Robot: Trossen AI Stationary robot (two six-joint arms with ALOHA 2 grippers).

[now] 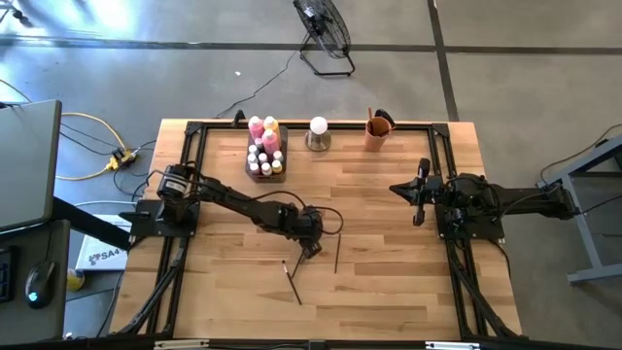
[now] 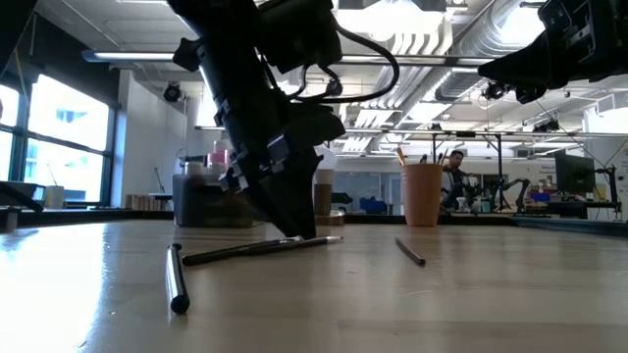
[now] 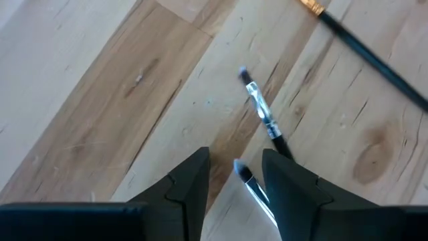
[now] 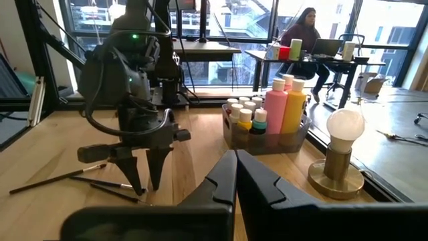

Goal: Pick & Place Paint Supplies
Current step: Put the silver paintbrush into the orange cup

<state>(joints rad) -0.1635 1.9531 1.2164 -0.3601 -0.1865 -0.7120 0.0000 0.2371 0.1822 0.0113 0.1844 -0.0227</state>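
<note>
Several thin dark-handled paintbrushes lie flat on the wooden table. One lies just beyond my left gripper. A second brush shows its tip between the fingers. A third brush lies farther off. My left gripper points steeply down at mid-table, open, a finger on each side of the second brush; I cannot tell whether they touch it. The paint bottles stand in a grey tray at the far edge. My right gripper waits shut at the right.
A white ball on a metal base and an orange cup stand by the far edge, right of the tray. A black frame borders the table.
</note>
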